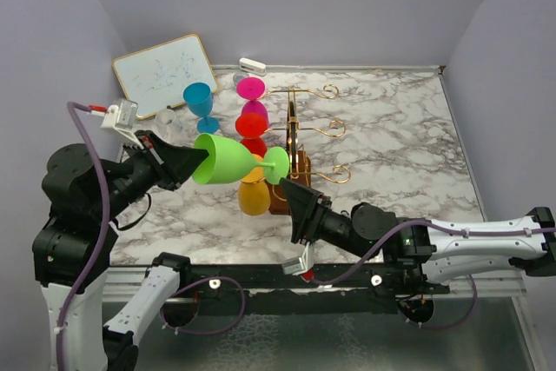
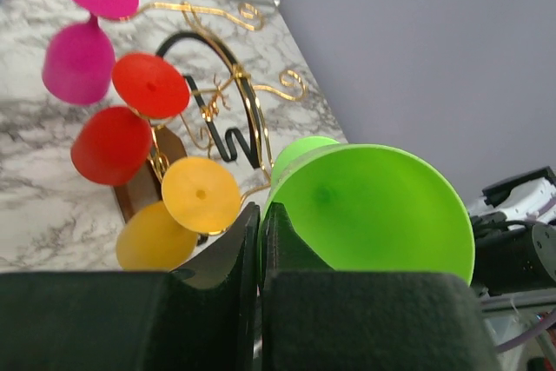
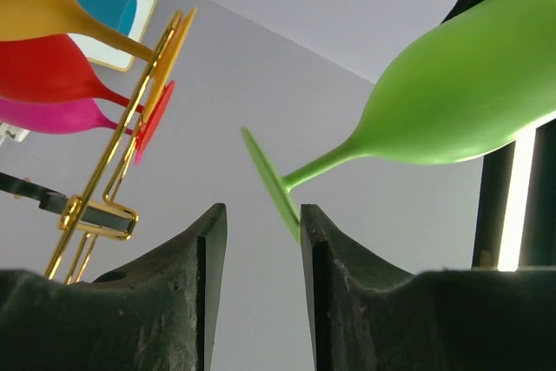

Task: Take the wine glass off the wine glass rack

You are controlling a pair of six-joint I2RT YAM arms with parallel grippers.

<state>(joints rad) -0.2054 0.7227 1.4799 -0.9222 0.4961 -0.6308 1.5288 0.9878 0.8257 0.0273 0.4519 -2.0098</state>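
A green wine glass (image 1: 230,160) lies sideways in the air, clear of the gold wire rack (image 1: 295,128) on its brown wooden base (image 1: 280,193). My left gripper (image 1: 198,160) is shut on the rim of its bowl (image 2: 373,206), one finger inside and one outside. My right gripper (image 1: 291,190) is open just under the glass's foot (image 3: 271,182), whose edge sits at the tip of one finger (image 3: 323,232). Pink (image 1: 252,88), red (image 1: 252,123) and yellow (image 1: 254,200) glasses hang on the rack.
A blue glass (image 1: 200,102) stands on the marble table (image 1: 400,128) left of the rack. A small whiteboard (image 1: 163,71) leans at the back left. A white object (image 1: 252,65) lies by the back wall. Purple walls enclose the table.
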